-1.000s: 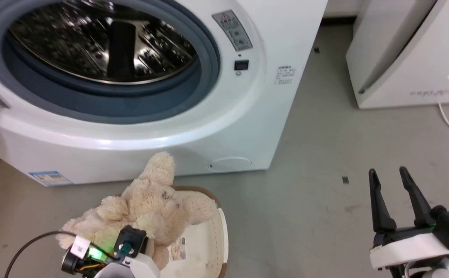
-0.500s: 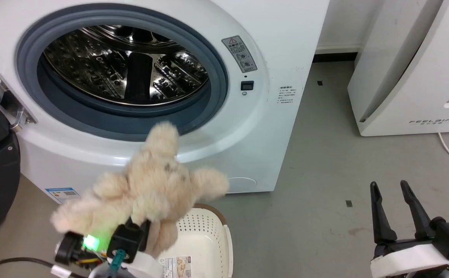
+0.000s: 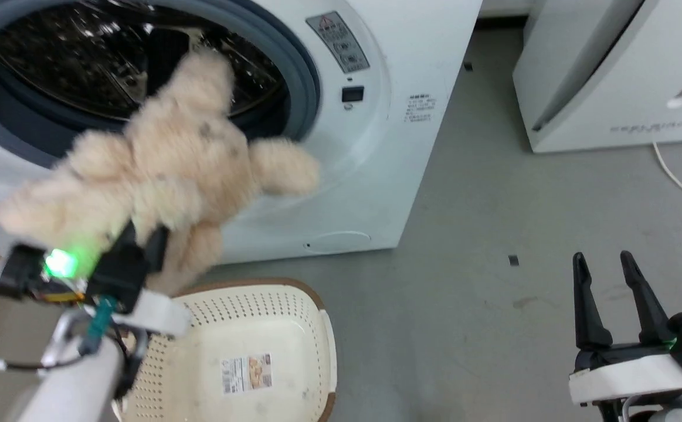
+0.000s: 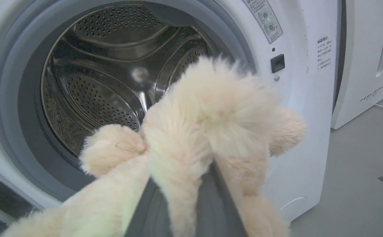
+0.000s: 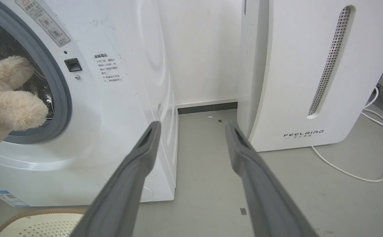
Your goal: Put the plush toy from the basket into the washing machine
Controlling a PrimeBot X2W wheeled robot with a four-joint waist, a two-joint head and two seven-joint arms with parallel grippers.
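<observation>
Logging plush toy [image 3: 165, 158], clamped in our left gripper [image 3: 141, 243], now lifted from basket [image 3: 311, 305] to washing machine [image 3: 376, 146] mouth; right gripper [image 3: 607, 264] spread, empty.

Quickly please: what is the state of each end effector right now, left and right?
Left end effector: closed on the plush toy.
Right end effector: open, holding nothing.

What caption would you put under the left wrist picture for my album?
Left gripper holds the plush toy before the open washing machine.
</observation>
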